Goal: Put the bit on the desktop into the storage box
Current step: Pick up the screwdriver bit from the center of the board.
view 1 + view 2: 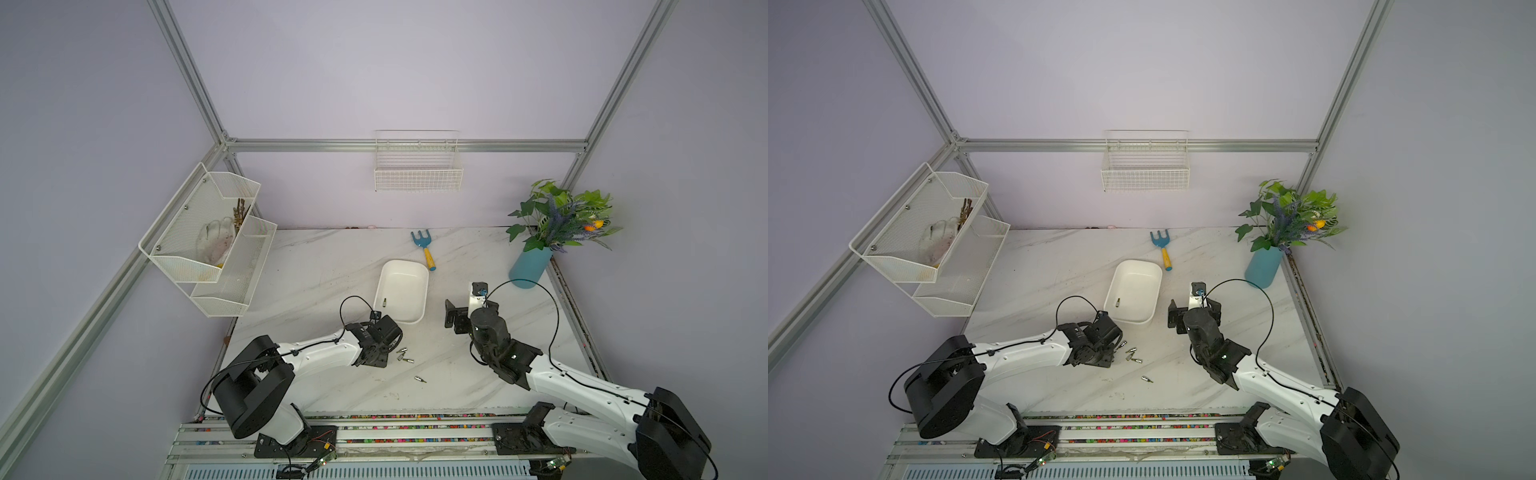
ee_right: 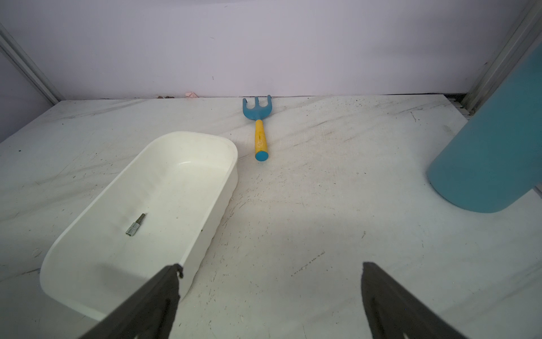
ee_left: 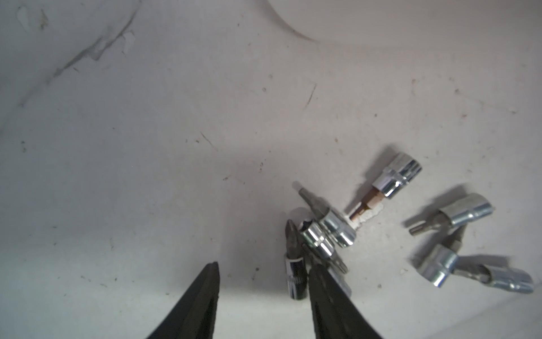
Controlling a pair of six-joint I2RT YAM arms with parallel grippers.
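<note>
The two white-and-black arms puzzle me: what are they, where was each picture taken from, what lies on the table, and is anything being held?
They are two robot arms, each ending in a two-fingered gripper. Two pictures look down from overhead cameras set side by side. The other two come from a camera on each wrist, looking out past the fingers. On the marble-patterned desktop stand a white storage box with one socket bit inside, a blue vase of greenery and a small garden fork. A cluster of loose bits lies by the left gripper. Its jaws are apart, and a dark bit lies between them against one finger; nothing is gripped yet. The right gripper is wide open and empty, near the box.
</note>
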